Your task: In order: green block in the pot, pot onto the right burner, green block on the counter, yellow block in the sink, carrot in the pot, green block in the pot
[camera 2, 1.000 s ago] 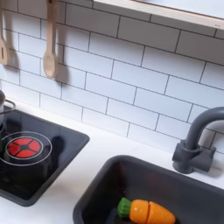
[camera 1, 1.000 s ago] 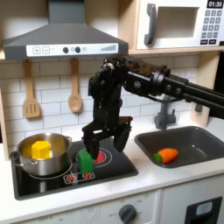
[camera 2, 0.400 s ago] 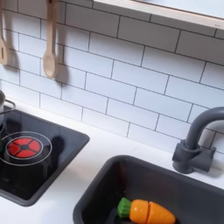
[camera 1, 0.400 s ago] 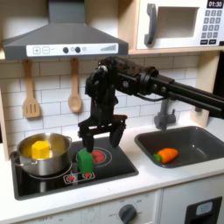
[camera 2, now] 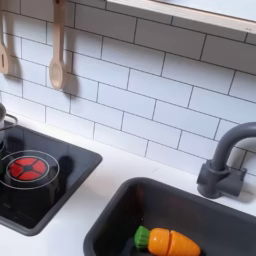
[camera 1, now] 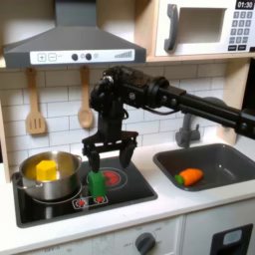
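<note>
In the first exterior view the gripper is hanging with its two black fingers spread wide apart, holding nothing, right above the green block, which is standing upright on the black stovetop just off the red burner ring. To the first exterior view's left the pot is sitting on the stovetop with the yellow block lying inside it. Over on the first exterior view's right the carrot is lying in the sink, and the second exterior view is showing that carrot too, green end pointing to the second exterior view's left. The pale counter is wrapping around everything, white tile wall behind, wooden utensils hanging up. The microwave display is reading 01:30, I think, though it's blurry.
</note>
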Controlling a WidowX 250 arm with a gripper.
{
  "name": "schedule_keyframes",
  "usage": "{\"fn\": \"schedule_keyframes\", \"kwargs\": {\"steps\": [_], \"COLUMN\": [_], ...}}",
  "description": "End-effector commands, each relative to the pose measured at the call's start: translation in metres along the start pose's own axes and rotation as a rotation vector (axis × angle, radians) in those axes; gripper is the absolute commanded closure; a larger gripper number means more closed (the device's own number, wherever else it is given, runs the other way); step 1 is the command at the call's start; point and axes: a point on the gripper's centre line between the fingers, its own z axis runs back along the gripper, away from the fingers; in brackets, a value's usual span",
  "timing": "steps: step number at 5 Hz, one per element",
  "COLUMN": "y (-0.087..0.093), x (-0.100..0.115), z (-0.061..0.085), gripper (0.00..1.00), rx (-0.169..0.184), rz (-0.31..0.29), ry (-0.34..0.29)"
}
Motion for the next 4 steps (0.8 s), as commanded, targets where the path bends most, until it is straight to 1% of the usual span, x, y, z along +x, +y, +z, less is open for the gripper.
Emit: {"fn": "schedule_keyframes", "kwargs": {"steps": [1,3,4], "y": [0.006,0.002,-0.009], "x": [0.014,0.024,0.033], "z": [-0.008,-0.015,-0.021], "gripper": [0.00,0.00,0.00], "rx": [-0.007,-0.006,-0.011], "rz": [0.012,0.021,-0.002], "ry": [-0.004,-0.005,-0.006]}}
